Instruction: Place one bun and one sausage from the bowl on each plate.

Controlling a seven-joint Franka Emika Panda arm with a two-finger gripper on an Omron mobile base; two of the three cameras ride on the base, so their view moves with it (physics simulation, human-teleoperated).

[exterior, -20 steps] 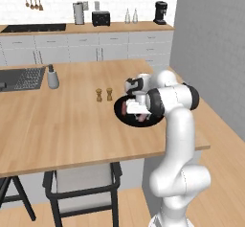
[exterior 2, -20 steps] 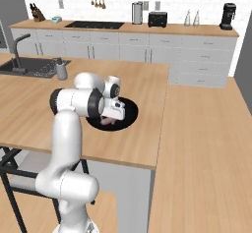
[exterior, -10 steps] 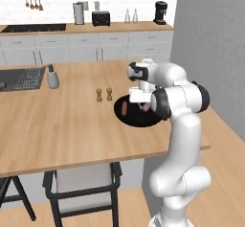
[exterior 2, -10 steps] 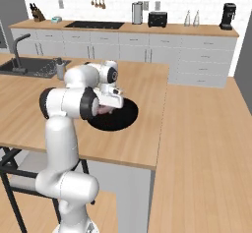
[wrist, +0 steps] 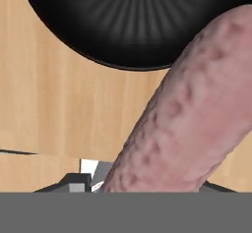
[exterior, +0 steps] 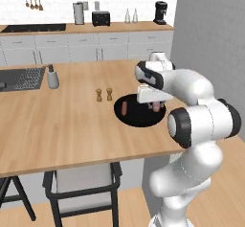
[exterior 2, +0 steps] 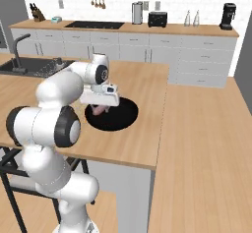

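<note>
Sausage (wrist: pixel 192 114) held in the pincer (exterior: pixel 154 105), pinkish, bumpy skin, seen close along the hand view and running up from between the tips toward the upper right. Pincer closed on it, jaws partly apart around its width. From the left base view the pincer hangs just over the right part of the bowl (exterior: pixel 135 118), the pink end of the held sausage poking out below the hand. Right base view: same sausage (exterior 2: pixel 100 109) under the white hand, above the left part of the bowl (exterior 2: pixel 120 119).

Bowl black, wide, shallow, sitting on the wooden tabletop (exterior: pixel 57 125) near its right edge. A second sausage (exterior: pixel 124 108), reddish-brown, lies in the bowl's left part.

Further out: two small shakers (exterior: pixel 104 94) standing side by side left of the bowl, near but apart from it. A grey bottle (exterior: pixel 52 77) farther left.
</note>
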